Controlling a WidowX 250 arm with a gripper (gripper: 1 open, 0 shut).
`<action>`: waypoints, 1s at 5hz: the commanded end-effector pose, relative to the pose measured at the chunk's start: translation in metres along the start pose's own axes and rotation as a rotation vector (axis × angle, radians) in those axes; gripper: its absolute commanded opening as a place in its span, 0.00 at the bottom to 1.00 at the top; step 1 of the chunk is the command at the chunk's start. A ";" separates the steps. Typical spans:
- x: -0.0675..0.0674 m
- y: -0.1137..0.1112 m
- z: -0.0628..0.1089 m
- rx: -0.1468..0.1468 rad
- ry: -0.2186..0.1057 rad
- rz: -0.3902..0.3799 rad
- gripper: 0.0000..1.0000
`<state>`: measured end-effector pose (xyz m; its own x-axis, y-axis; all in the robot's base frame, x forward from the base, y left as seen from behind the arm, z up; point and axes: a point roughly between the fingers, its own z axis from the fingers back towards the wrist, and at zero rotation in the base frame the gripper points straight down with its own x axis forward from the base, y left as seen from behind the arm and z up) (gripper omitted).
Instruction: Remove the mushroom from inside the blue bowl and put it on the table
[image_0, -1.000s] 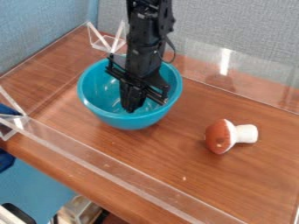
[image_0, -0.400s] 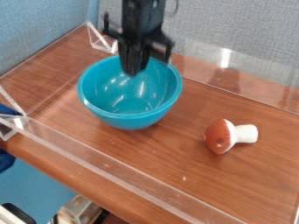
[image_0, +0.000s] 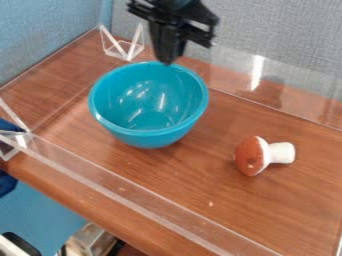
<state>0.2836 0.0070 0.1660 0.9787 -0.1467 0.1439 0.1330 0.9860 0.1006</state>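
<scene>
The small toy mushroom (image_0: 263, 155), reddish-orange cap and white stem, lies on its side on the reddish-brown wooden counter (image_0: 160, 170), stem pointing right, well right of the glossy turquoise-blue bowl (image_0: 148, 104). The fingers (image_0: 170, 55) hover clenched and empty above the bowl's far rim.

Glossy plastic blue bowl (image_0: 148, 103); grained wooden table (image_0: 80, 85).

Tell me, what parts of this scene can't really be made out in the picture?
- Black gripper: the top edge cuts off its arm; dark and blurred, so its jaws cannot be told apart.
- Glossy turquoise-blue plastic bowl: its near wall hides part of the inside; no object shows in the rest.
- Small toy mushroom with a reddish-brown cap: lying on the reddish-brown wooden table, underside hidden.
- Table's right end: cut off by the frame.
</scene>
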 end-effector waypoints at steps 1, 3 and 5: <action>0.012 -0.025 0.013 -0.005 -0.071 -0.030 0.00; 0.031 -0.082 -0.017 -0.021 -0.031 -0.088 0.00; 0.044 -0.112 -0.049 -0.026 -0.008 -0.125 0.00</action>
<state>0.3116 -0.0993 0.0952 0.9630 -0.2580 0.0784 0.2503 0.9634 0.0963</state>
